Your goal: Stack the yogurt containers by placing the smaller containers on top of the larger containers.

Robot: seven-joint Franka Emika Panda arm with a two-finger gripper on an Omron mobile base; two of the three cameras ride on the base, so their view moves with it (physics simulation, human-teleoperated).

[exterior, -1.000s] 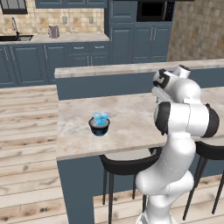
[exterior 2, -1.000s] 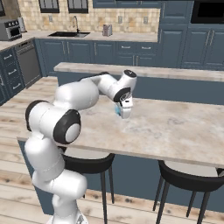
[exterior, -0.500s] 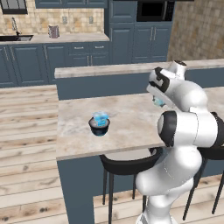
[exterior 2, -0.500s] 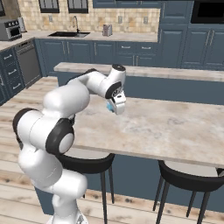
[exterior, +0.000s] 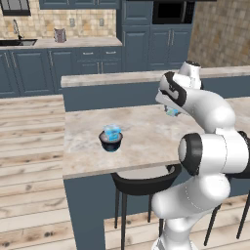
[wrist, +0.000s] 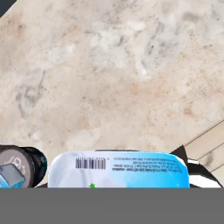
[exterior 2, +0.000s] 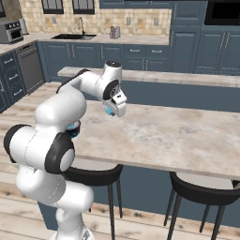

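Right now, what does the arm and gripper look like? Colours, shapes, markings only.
The arm is built of glossy white rounded shells with black bands at the joints, and a dark cap tops one joint near the wrist. No loose cables or markings are visible. The gripper is a white blocky hand; its fingers are too hidden to describe in the base views.

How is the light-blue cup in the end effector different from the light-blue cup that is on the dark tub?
The held cup is carried above the island counter by the end effector, clear of the surface; the stacked cup rests on the dark tub. The held cup lies between the fingers; the stacked cup stands free and upright. The hand view shows a barcode on the held cup; the stacked cup's marks are too small to read. Both are light blue and translucent.
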